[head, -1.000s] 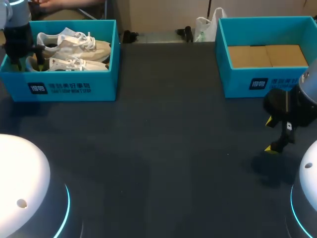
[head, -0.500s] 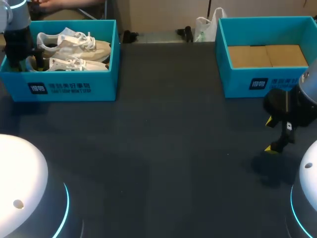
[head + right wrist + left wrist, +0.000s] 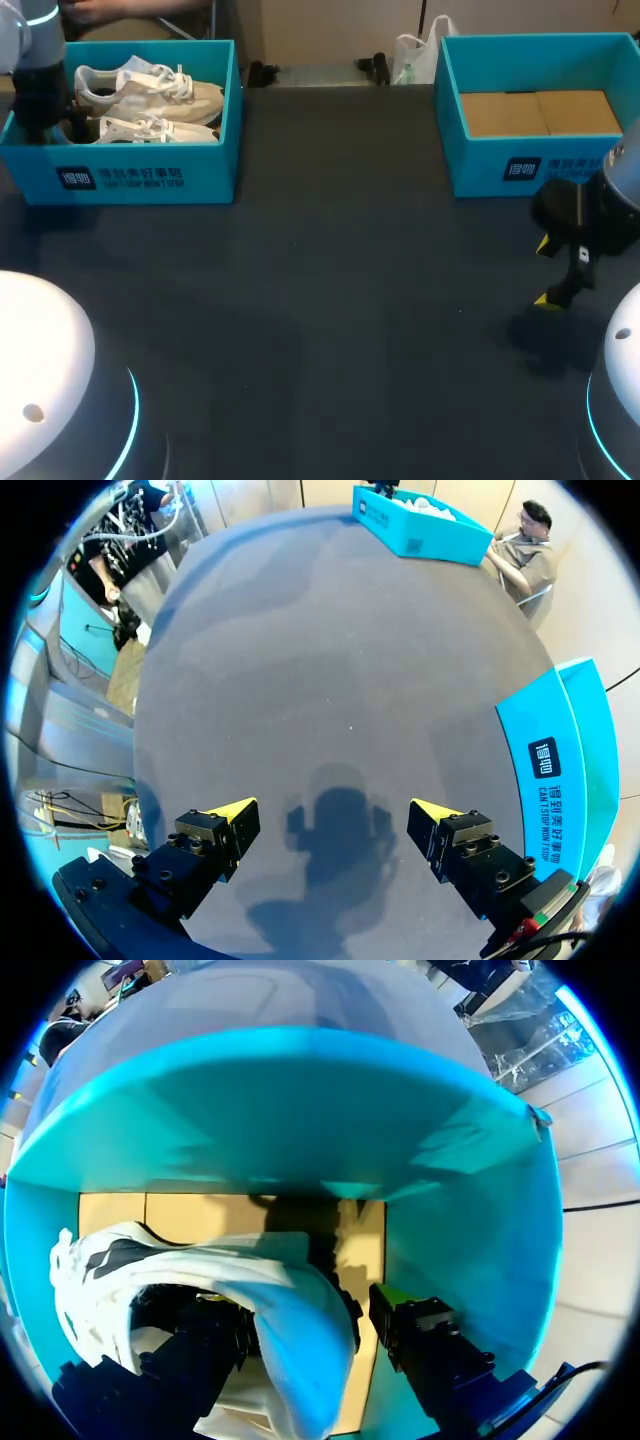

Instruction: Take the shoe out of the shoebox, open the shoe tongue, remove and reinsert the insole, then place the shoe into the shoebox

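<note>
right jaws spread over matte table (image 3: 350, 300); cream laced shoe (image 3: 150, 95) in shoebox (image 3: 205, 160).

left arm (image 3: 38, 80): enters at the far left corner, dark lower link upright, wrist pointing straight down. left tool (image 3: 308, 1315): fingers (image 3: 430, 1345) stand wide apart, not closed; one greenish-yellow tip shows, the other finger is dark and hard to make out.

right arm (image 3: 612, 195): comes in from the right edge, wrist bent downward. right tool (image 3: 333, 815): hangs above the counter (image 3: 330, 660), clear of it, fingers spread wide, yellow tips facing each other.
</note>
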Tool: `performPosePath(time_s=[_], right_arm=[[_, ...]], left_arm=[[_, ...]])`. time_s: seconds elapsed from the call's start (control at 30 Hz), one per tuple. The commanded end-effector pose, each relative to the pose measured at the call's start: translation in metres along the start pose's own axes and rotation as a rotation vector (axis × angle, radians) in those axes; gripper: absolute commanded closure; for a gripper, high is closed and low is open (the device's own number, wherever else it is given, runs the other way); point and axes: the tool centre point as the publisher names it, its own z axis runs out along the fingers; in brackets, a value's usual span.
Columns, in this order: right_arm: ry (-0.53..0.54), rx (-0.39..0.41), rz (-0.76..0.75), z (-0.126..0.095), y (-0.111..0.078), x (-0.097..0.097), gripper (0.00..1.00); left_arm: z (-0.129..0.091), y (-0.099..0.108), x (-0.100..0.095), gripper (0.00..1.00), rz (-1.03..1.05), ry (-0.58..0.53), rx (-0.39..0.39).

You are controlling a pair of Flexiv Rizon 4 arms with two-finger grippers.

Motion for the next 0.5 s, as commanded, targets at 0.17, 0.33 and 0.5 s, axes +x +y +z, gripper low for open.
performPosePath(time_s=[0.17,0.33,0.5], right_arm=[[-0.002,0.002,0.0,0.0003,0.0003,0.0007,0.0],[-0.002,0.002,0.0,0.0003,0.0003,0.0007,0.0],[-0.002,0.002,0.0,0.0003,0.0003,0.0007,0.0]], left_arm=[[0.005,0.0005,0.0028,0.31,-0.007,0.002,0.006],[0.0071,0.0006,0.0062,0.41,-0.011,0.004,0.01],[0.0083,0.0006,0.0067,0.83,-0.012,0.008,0.016]])
